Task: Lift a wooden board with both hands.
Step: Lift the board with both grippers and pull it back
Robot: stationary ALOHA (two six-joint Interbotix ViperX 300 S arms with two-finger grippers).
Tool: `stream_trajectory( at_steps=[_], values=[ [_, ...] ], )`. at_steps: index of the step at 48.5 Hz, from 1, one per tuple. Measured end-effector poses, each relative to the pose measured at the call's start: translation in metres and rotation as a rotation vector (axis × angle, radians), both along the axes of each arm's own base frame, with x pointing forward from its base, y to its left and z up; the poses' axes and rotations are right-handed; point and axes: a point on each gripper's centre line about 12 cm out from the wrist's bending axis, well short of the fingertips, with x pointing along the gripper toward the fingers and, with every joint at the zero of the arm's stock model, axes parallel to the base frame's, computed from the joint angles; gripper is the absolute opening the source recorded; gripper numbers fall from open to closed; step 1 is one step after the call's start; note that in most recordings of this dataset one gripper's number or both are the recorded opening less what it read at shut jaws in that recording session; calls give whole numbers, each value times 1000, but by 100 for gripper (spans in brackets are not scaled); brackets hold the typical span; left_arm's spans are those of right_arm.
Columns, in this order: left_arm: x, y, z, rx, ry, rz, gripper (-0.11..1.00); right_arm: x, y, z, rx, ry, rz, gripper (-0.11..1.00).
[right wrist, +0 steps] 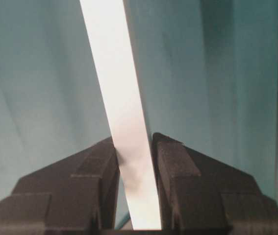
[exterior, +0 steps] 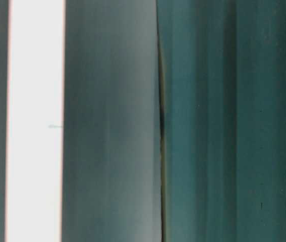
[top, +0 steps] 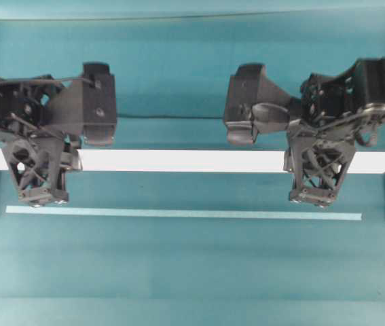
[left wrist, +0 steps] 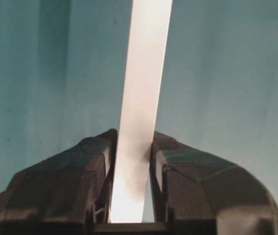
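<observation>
Both grasps made: left end effector (left wrist: 131, 196) clamped on board (top: 178, 161) near its 9 o'clock end, right end effector (right wrist: 134, 196) clamped near 3 o'clock end. Board level across tabletop (top: 178, 272), 12 o'clock of tape line (top: 178, 213). Apparently raised well clear of tabletop; further lift probably remaining.

Wooden board (top: 178, 161) hidden in two stretches beneath left gripper (top: 41, 195) and right gripper (top: 313, 195) in the overhead view; both tips showing beyond them. In each wrist view, cut off at the top edge, near end lost between the fingers (left wrist: 70, 181) and behind the bottom edge. Table-level view badly blurred: a bright vertical band (exterior: 36, 121) and a grey band beside it, too soft to identify. Tape line (top: 183, 213) fully shown overhead, cut by top and bottom edges at table level. Dark shapes at overhead left and right edges cropped, unidentifiable.
</observation>
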Motion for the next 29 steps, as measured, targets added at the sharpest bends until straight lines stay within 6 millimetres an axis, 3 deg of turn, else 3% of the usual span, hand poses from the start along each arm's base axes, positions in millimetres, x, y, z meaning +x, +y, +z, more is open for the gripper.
stream_trajectory(
  at_steps=[18, 29],
  values=[
    [0, 4, 32, 0, -25, 13, 18, -3, -4, 41, -1, -8, -8, 22],
    [-4, 4, 64, 3, -35, 12, 18, -5, -4, 60, -2, -25, -8, 22]
  ],
)
